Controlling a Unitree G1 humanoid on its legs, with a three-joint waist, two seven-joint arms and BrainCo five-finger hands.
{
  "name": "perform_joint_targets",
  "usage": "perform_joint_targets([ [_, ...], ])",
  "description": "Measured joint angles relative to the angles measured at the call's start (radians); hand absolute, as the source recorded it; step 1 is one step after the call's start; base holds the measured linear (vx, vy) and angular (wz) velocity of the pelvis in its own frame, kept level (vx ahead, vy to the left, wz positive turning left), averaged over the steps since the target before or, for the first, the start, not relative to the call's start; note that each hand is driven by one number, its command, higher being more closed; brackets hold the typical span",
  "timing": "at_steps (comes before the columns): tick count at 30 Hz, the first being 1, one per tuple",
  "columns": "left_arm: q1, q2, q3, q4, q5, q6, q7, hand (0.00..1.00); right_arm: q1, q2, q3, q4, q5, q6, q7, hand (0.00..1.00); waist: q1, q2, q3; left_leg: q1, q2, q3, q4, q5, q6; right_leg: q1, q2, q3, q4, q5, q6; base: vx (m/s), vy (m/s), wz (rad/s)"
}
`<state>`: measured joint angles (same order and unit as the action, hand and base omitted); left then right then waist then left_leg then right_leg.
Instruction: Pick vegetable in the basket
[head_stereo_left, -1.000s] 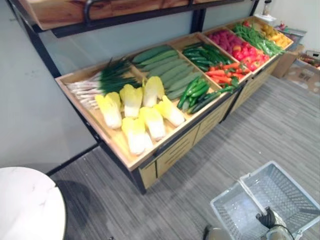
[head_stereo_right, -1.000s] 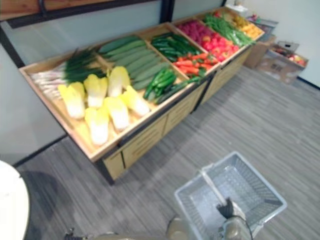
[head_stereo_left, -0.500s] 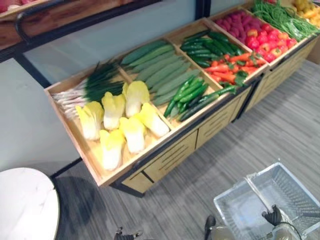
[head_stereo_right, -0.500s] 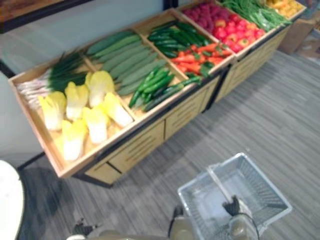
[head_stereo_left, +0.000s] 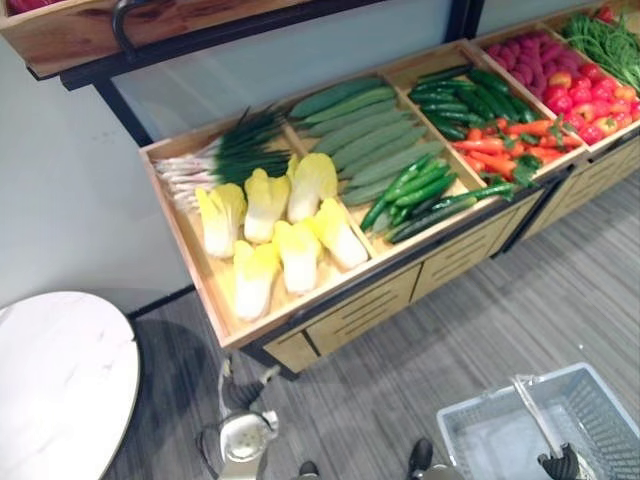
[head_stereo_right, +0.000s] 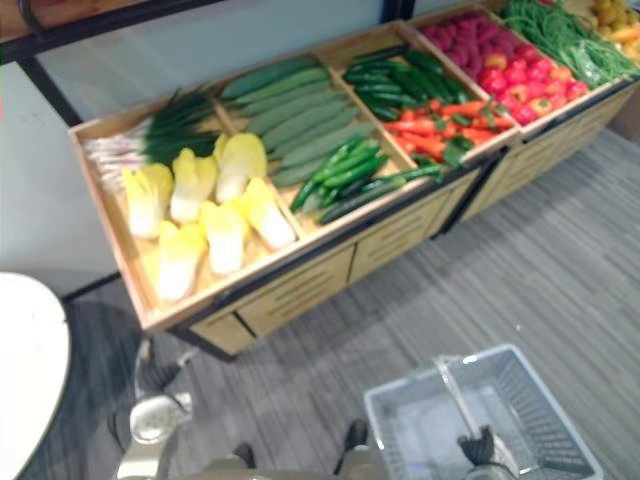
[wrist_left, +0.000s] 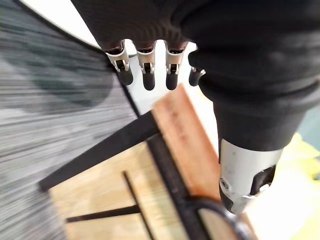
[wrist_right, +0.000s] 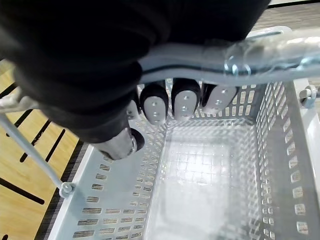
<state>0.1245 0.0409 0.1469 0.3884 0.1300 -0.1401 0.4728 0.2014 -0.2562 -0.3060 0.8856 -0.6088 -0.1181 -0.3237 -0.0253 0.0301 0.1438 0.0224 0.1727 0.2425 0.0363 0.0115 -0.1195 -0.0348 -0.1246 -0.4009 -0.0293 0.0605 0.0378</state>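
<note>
A wooden stand (head_stereo_left: 300, 318) holds yellow-white cabbages (head_stereo_left: 275, 225), scallions (head_stereo_left: 225, 160), cucumbers (head_stereo_left: 360, 125), green peppers (head_stereo_left: 415, 190) and carrots (head_stereo_left: 500, 150). A grey plastic basket (head_stereo_left: 490, 445) hangs empty at the lower right. My right hand (head_stereo_left: 560, 465) is shut on its handle (wrist_right: 240, 55), fingers curled round the bar. My left hand (head_stereo_left: 245, 395) is raised in front of the stand's near left corner, below the cabbages. Its fingers (wrist_left: 148, 70) are straight and hold nothing.
A round white table (head_stereo_left: 55, 380) stands at the lower left, close to my left arm. Red produce (head_stereo_left: 560, 85) and more greens fill the bins further right. A wooden shelf (head_stereo_left: 120, 25) overhangs the stand's back. Grey striped floor lies between the stand and the basket.
The camera has shifted, so the whole scene sits differently. My left hand has come up into view in front of the stand. The basket stays in my right hand.
</note>
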Motion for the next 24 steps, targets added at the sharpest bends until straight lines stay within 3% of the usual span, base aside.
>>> perform_joint_targets([
  [4,-0.006,-0.001,0.028,-0.154,0.04,-0.014,0.067,0.0,0.01,-0.009,-0.011,0.036,-0.001,0.003,-0.001,1.0,-0.001,0.04,-0.037,0.003,0.01,0.001,-0.003,-0.095,-0.003,0.01,0.023,0.02,-0.061,0.048,0.015,-0.06,0.091,-0.15],
  [10,0.022,0.001,0.085,-0.226,0.086,-0.014,0.141,0.0,0.037,-0.008,0.006,0.036,-0.003,0.001,-0.001,1.0,-0.001,0.009,-0.05,0.016,-0.01,0.018,-0.001,-0.11,0.004,0.02,0.006,0.044,-0.077,0.064,0.031,-0.03,0.054,-0.09],
  [18,0.026,0.0,0.107,-0.237,0.087,0.007,0.151,0.0,0.026,-0.011,0.044,0.033,-0.021,0.001,0.003,1.0,-0.004,0.004,-0.065,0.017,-0.011,0.023,-0.02,-0.102,0.002,0.004,0.011,0.053,-0.077,0.066,0.025,0.04,0.007,-0.03],
  [24,-0.049,0.004,0.252,-0.165,0.06,0.045,0.158,0.0,0.012,-0.017,0.083,0.012,-0.025,0.0,0.01,1.0,-0.007,-0.011,-0.072,0.038,-0.011,0.048,-0.034,-0.103,0.001,0.001,0.016,0.08,-0.077,0.066,0.024,0.07,0.013,-0.12],
])
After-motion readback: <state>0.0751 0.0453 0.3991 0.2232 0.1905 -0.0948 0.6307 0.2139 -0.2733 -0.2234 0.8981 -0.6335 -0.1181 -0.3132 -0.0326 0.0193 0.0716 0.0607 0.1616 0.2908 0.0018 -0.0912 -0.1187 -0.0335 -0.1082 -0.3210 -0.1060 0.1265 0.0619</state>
